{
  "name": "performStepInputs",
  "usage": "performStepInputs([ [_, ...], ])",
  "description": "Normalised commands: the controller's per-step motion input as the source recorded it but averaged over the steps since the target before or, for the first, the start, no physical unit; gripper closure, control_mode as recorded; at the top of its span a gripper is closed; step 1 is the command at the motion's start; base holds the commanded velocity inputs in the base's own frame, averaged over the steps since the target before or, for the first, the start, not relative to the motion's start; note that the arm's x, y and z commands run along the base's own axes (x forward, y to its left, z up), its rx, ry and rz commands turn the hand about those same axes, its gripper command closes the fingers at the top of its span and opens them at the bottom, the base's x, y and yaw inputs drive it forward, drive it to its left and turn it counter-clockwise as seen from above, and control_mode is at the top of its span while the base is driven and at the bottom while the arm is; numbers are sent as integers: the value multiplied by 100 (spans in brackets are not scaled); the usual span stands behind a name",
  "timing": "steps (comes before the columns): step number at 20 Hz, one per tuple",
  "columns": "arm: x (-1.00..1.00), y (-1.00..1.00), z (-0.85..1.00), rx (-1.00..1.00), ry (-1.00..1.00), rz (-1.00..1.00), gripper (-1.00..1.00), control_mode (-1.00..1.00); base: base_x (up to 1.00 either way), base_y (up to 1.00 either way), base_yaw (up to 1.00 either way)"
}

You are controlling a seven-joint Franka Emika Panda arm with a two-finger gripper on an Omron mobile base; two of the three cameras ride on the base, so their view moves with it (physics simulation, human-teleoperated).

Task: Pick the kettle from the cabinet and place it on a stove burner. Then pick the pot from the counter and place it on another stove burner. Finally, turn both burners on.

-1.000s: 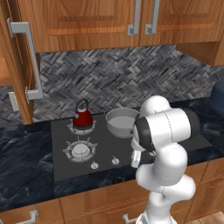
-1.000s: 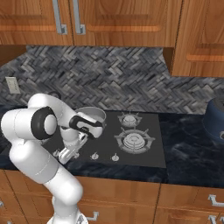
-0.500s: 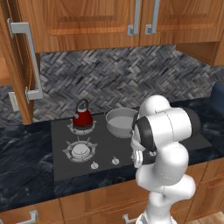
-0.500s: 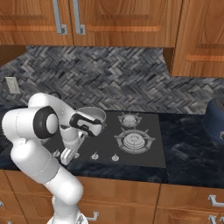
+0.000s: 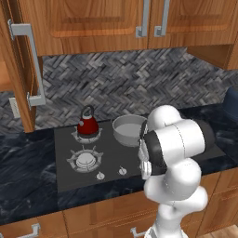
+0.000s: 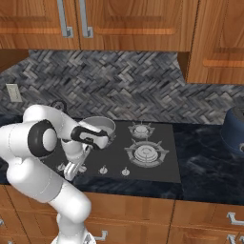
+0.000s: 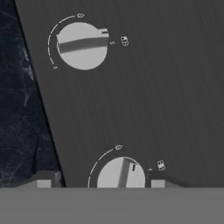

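On the dark cooktop (image 5: 65, 160) we see our arm bent low, claw (image 7: 100, 183) released, fingertips (image 7: 43, 183) straddling a knob (image 7: 121, 173).

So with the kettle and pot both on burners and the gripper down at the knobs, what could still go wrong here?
1. Two alike knobs lie close together: the near knob sits between the fingertips, the far knob beyond, so a burner under neither kettle nor pot might get lit.
2. The gripper looks open, so it could turn without gripping.
3. The arm hangs close beside the pot and could nudge it.
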Motion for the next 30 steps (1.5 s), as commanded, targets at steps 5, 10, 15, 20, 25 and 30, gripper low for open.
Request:
performStepInputs([
  [5, -10, 18, 59, 0, 1, 0, -100, -100, 0, 0, 0],
  [10, -2, 14, 75, 0, 10, 0, -100, -100, 0, 0, 0],
  [15, 0, 16, 78, 1, 15, 0, -100, -100, 0, 0, 0],
  [20, 0, 12, 89, 8, 10, 0, -100, -100, 0, 0, 0],
  [25, 0, 15, 97, 14, 9, 0, -100, -100, 0, 0, 0],
  [30, 0, 18, 99, 14, 8, 0, -100, -100, 0, 0, 0],
])
